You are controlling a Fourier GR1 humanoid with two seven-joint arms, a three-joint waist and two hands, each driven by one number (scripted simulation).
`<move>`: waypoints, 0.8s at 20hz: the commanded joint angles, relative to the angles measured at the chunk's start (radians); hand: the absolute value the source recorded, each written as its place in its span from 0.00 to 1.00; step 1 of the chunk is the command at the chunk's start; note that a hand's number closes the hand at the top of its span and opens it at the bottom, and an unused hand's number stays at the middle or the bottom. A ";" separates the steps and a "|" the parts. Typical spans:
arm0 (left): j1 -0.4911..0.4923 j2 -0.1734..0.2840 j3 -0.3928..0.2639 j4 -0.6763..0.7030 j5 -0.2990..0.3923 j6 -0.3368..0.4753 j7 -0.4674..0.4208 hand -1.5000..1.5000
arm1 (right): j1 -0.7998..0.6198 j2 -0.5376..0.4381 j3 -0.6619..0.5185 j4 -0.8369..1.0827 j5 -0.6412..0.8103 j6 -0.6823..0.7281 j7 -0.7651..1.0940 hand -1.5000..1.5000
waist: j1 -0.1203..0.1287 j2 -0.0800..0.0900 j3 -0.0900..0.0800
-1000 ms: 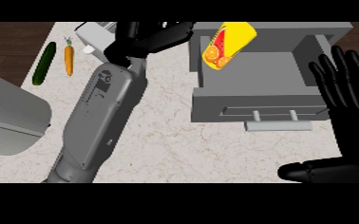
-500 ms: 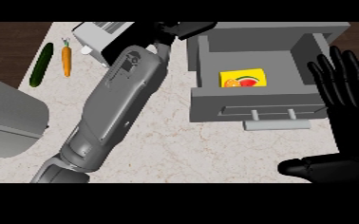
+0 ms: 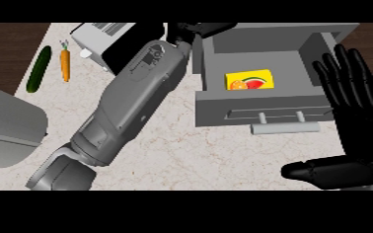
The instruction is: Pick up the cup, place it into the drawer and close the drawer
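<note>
The yellow cup (image 3: 250, 79), printed with fruit, lies on its side inside the open grey drawer (image 3: 218, 109), near the drawer's front wall. The left hand (image 3: 206, 28) shows at the top, just beyond the drawer's back left corner, fingers relaxed and holding nothing; its grey forearm runs down to the lower left. At the right edge the right hand (image 3: 348, 103) rests open with fingers up, beside the drawer's right side. The drawer's bar handle (image 3: 285, 128) faces me.
A white toaster (image 3: 97, 35) stands at the back left, partly behind the left arm. An orange carrot (image 3: 65, 64) and a green cucumber (image 3: 38, 69) lie at the far left. A grey rounded object (image 3: 18, 131) sits at the left edge.
The left hand let go of the cup, which fell from above the drawer's left rim and now lies inside. The hand moved right and a little toward the top. The right hand stayed put.
</note>
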 commanded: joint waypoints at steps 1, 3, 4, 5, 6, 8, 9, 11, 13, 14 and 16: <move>-0.018 0.000 -0.102 0.086 0.073 0.024 -0.046 1.00 | -0.039 -0.002 -0.007 0.041 0.002 -0.003 -0.010 0.00 | -0.015 0.004 0.000; -0.014 0.000 -0.110 0.131 0.066 -0.013 -0.073 1.00 | -0.025 -0.018 -0.023 0.007 -0.027 0.011 0.010 0.00 | -0.015 0.004 0.000; -0.096 0.000 -0.110 0.164 0.075 0.009 -0.008 1.00 | 0.007 0.003 -0.001 0.017 -0.021 0.021 -0.026 0.00 | -0.029 0.007 0.001; -0.053 0.000 -0.163 0.137 0.094 0.035 -0.029 1.00 | 0.056 -0.002 0.001 -0.013 -0.025 0.043 -0.046 0.00 | -0.033 0.004 0.001; -0.075 0.000 -0.136 0.189 0.082 -0.004 -0.049 1.00 | -0.011 0.022 0.042 0.002 0.032 -0.012 -0.002 0.00 | -0.019 0.006 0.000; -0.076 0.000 -0.187 0.182 0.118 0.037 -0.054 1.00 | -0.032 0.026 0.050 0.023 0.033 -0.013 0.005 0.00 | -0.032 0.009 0.000; -0.067 0.000 -0.226 0.164 0.133 0.063 -0.036 1.00 | 0.013 -0.006 0.005 -0.035 -0.043 0.026 0.018 0.00 | -0.050 0.007 0.001; -0.055 0.000 -0.251 0.178 0.147 0.051 -0.064 1.00 | 0.000 -0.022 -0.015 0.030 -0.037 0.049 -0.030 0.00 | -0.052 0.012 0.001; -0.052 0.000 -0.288 0.226 0.123 0.050 -0.056 1.00 | 0.003 -0.005 0.008 0.004 -0.039 0.039 -0.009 0.00 | -0.052 0.013 0.001; -0.107 0.000 -0.286 0.247 0.128 0.048 -0.008 1.00 | -0.038 0.010 0.047 -0.029 -0.015 0.008 0.043 0.00 | -0.056 0.014 0.001; -0.069 0.000 -0.365 0.196 0.136 0.115 -0.003 1.00 | -0.022 0.013 0.028 0.006 -0.042 0.036 -0.018 0.00 | -0.069 0.014 0.002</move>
